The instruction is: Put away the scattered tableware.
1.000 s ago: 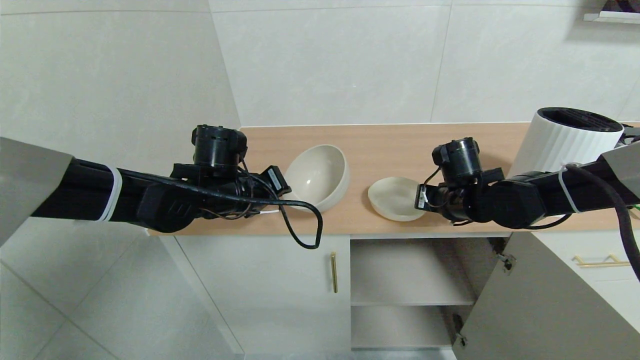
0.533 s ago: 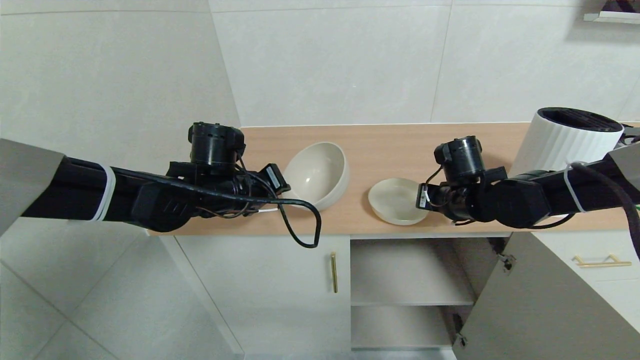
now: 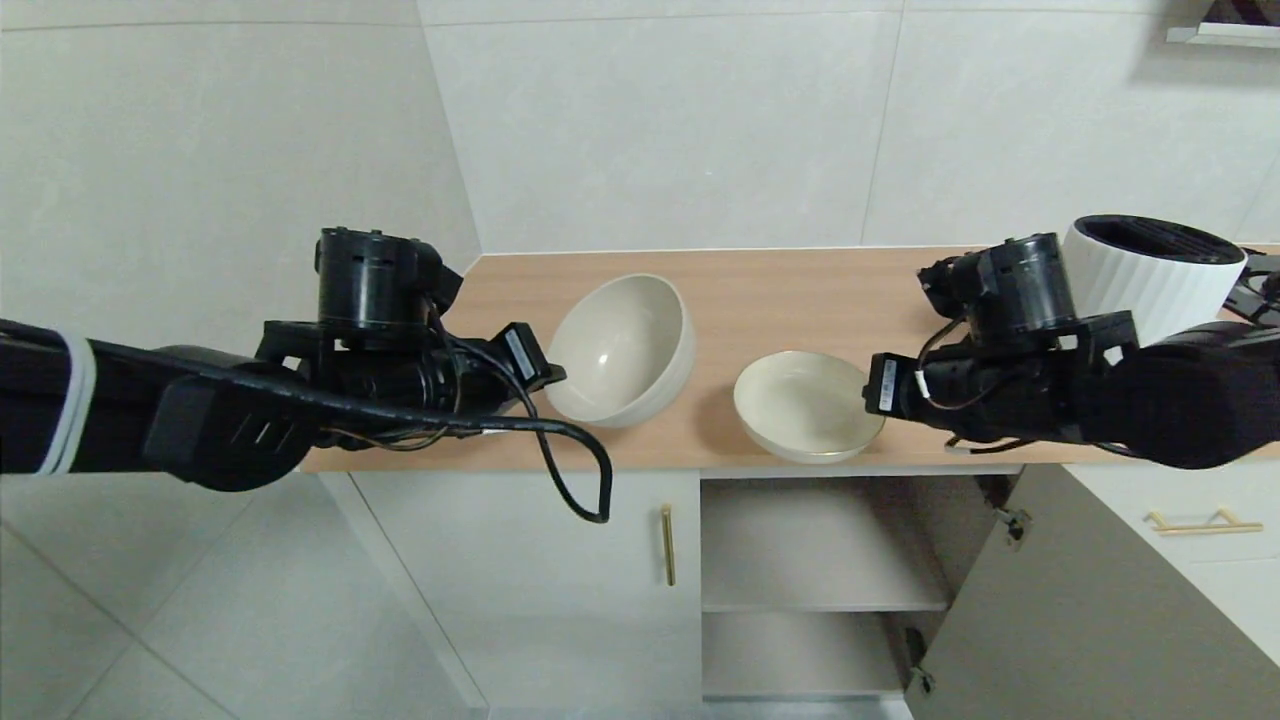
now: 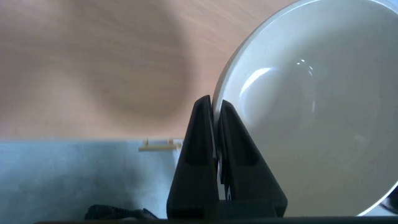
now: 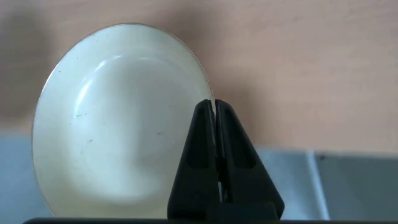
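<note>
A large cream bowl (image 3: 622,349) hangs tilted above the wooden counter (image 3: 770,290), its opening facing me. My left gripper (image 4: 215,122) is shut on its rim (image 4: 219,99) from the left side. A smaller, shallow cream bowl (image 3: 806,404) is held over the counter's front edge, and my right gripper (image 5: 214,118) is shut on its rim from the right side. In the wrist views each bowl, the large one (image 4: 311,106) and the shallow one (image 5: 121,118), has its rim pinched between the fingers.
A white ribbed cylinder (image 3: 1140,270) stands on the counter at the right. Below the counter a cupboard stands open, with two bare shelves (image 3: 815,590) and its door (image 3: 1090,610) swung out to the right. A shut door with a brass handle (image 3: 668,545) is on the left.
Both arms have lifted and pulled back toward me, each carrying its bowl. The large bowl has risen slightly. The shallow bowl has levelled out and come toward the counter's front edge.
</note>
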Robot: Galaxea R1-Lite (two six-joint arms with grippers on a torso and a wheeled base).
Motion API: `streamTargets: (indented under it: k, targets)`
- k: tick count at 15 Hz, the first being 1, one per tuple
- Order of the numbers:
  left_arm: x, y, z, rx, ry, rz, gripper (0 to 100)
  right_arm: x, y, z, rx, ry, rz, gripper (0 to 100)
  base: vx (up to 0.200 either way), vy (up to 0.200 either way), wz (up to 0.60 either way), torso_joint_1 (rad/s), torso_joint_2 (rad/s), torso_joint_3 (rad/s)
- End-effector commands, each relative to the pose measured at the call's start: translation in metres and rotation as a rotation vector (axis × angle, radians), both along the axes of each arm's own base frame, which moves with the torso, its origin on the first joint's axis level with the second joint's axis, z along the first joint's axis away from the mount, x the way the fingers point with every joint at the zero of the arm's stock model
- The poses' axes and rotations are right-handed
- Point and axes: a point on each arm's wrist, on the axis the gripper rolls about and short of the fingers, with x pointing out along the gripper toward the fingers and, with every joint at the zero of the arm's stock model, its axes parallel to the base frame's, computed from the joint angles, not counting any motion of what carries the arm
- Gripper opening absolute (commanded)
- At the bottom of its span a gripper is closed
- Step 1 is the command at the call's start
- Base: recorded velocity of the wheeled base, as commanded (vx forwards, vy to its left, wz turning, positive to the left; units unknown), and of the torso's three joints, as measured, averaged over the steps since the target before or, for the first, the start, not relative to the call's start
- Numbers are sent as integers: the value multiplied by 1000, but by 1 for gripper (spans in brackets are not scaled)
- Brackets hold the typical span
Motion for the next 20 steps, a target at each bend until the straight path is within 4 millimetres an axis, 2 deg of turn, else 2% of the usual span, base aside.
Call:
streamTargets:
  k: [1, 3, 5, 10, 13, 20]
  targets:
    - [-26, 8, 15, 22, -49, -33, 0, -37, -15, 25, 45, -26, 65, 0, 0, 0, 0, 0, 0, 0]
    - [-43, 13, 24, 21, -79, -100, 0, -52, -21, 29, 70, -6, 135, 0, 0, 0, 0, 0, 0, 0]
    - [-55, 15, 33, -12, -91, -166, 0, -57, -23, 28, 56, -11, 177, 0, 0, 0, 0, 0, 0, 0]
    - [-56, 13, 26, 26, -65, -201, 0, -59, -22, 13, -19, 16, 218, 0, 0, 0, 0, 0, 0, 0]
    - [-56, 8, 17, 70, -32, -235, 0, -57, -20, 8, -35, 29, 225, 0, -200, 0, 0, 6, 1, 1]
    - [-52, 6, 12, 78, -17, -236, 0, -50, -17, -2, -49, 58, 222, 0, 0, 0, 0, 0, 0, 0]
